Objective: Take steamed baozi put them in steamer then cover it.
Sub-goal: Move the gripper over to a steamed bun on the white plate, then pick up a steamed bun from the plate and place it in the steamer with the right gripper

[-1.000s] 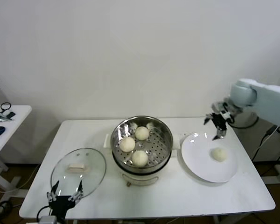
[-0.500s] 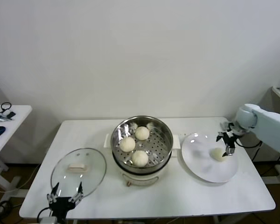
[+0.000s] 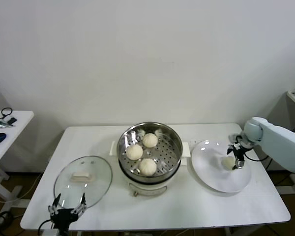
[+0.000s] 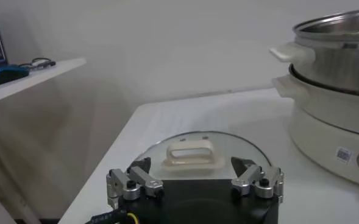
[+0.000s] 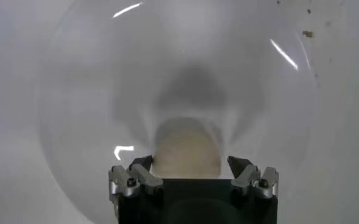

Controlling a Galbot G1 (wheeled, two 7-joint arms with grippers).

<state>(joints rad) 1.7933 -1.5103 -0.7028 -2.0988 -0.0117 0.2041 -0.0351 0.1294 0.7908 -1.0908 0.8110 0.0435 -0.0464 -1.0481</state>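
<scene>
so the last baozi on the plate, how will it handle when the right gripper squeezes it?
Probably soft: the baozi looks like smooth dough, so the right gripper straddling it may dent it. Likely light. Being round on a glossy plate, it could roll or skid if nudged off-centre.

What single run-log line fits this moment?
right end effector open astride last baozi on plate | three baozi in steamer | cover off | left end effector parked

You are getting even, bright overhead light in head view. Steamer point(image 3: 149, 150) rim is throwing glare. Plate point(image 5: 75, 91) is showing streak highlights and soft shadow in right wrist view; bun point(image 5: 185, 149) there is blurring, out of focus. Cover point(image 4: 167, 137) glass is looking hazy.
</scene>
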